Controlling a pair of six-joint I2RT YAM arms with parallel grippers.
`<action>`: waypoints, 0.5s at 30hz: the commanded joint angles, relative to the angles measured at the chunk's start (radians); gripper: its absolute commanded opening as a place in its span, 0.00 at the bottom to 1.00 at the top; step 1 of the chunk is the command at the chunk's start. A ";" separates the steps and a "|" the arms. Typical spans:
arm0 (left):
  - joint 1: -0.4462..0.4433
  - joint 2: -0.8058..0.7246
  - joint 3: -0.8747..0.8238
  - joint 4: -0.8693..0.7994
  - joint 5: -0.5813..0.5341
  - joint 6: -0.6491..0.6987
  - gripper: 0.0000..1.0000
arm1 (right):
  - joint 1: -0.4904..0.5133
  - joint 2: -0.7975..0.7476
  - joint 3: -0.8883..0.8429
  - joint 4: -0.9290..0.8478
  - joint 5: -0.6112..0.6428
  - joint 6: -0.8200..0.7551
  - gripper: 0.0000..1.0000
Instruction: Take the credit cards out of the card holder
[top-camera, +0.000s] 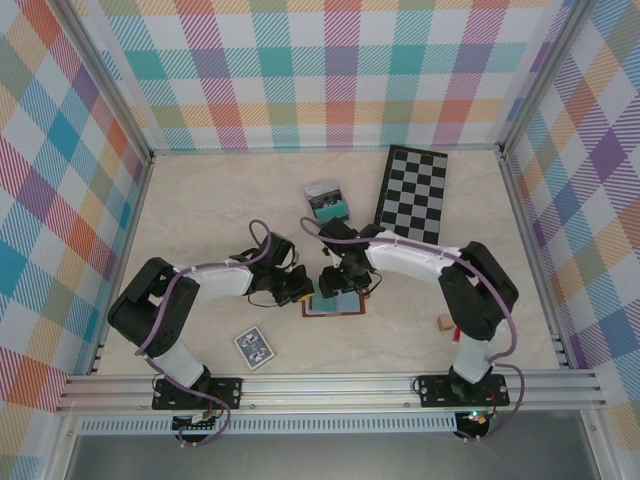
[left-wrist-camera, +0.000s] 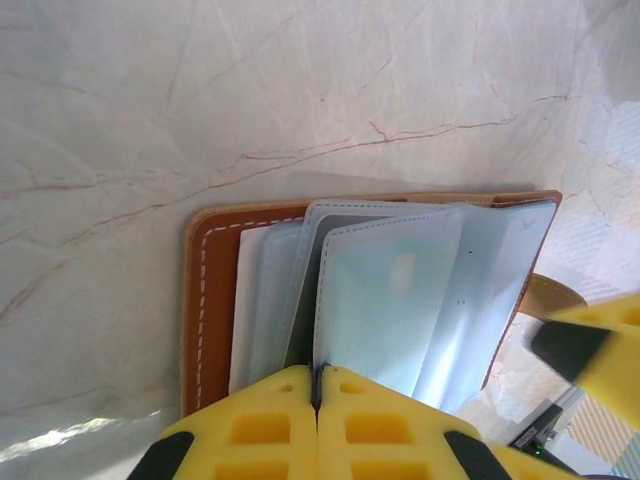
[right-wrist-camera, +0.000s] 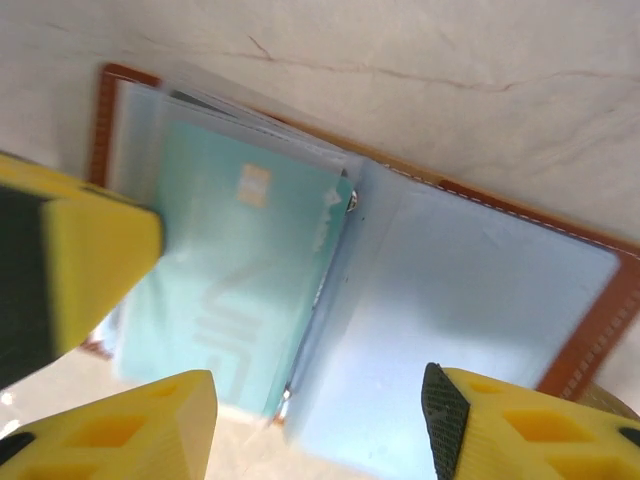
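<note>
The left jaws are pressed shut, fingers (left-wrist-camera: 260, 430) meeting on the near edge of a clear sleeve (left-wrist-camera: 385, 300); whether a card sits in that pinch I cannot tell. The right jaws stand partly open and empty, hovering over the holder (right-wrist-camera: 590, 330). It lies spread open on the bench (left-wrist-camera: 300, 90) between the arms, with a teal card (right-wrist-camera: 230, 290) tucked in a sleeve. To my eye, the left should pin the leaves flat without lifting. The right should then lower onto the card's edge at the pocket mouth, close on card alone, and draw it straight out. Catching plastic too would likely drag the holder.
</note>
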 joint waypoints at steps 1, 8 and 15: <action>-0.013 -0.049 0.008 -0.101 -0.070 0.033 0.03 | -0.027 -0.127 -0.023 0.033 0.008 -0.002 0.61; -0.057 -0.086 0.083 -0.174 -0.096 -0.008 0.18 | -0.097 -0.276 -0.087 0.057 0.062 0.044 0.67; -0.123 -0.052 0.115 -0.026 -0.019 -0.099 0.41 | -0.153 -0.303 -0.122 0.057 0.040 0.059 0.67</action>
